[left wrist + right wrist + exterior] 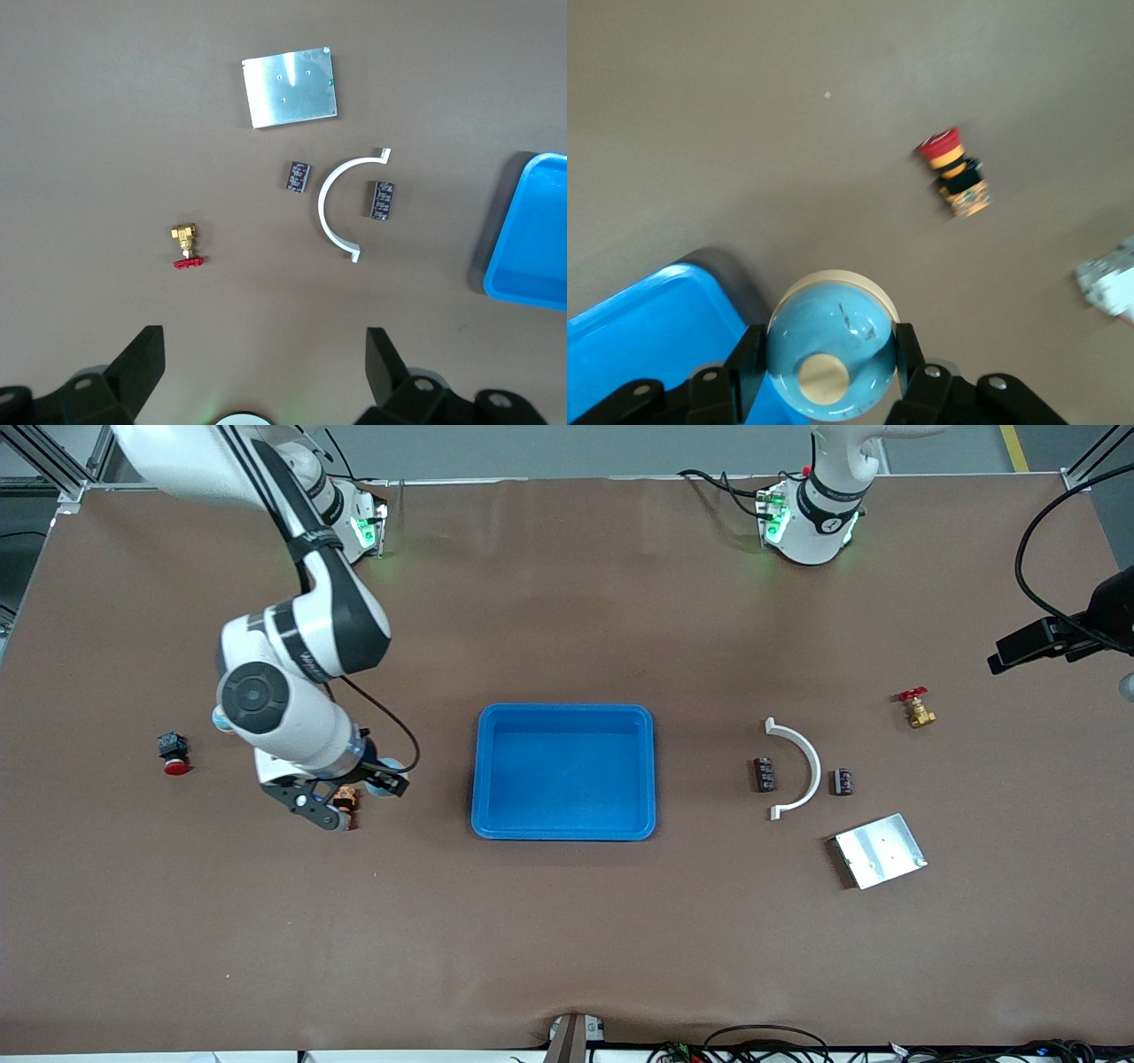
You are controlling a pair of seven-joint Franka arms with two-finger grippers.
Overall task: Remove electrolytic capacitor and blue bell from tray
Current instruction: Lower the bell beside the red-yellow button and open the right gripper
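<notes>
My right gripper (382,781) is shut on a light blue dome bell (831,347), its fingers (744,363) pressed on both sides. It holds the bell well above the table beside the blue tray's (478,779) edge toward the right arm's end. Two small dark capacitors (764,773) (841,782) lie on either side of a white curved bracket (797,766); they also show in the left wrist view (382,199) (298,175). My left gripper (263,372) is open and empty, high over that group, and at the right edge of the front view.
An orange and black push button (345,799) lies under the right hand; it shows with a red cap in the right wrist view (957,173). Another black button with a red cap (174,755) lies toward the right arm's end. A brass valve (915,710) and a metal plate (880,850) lie near the capacitors.
</notes>
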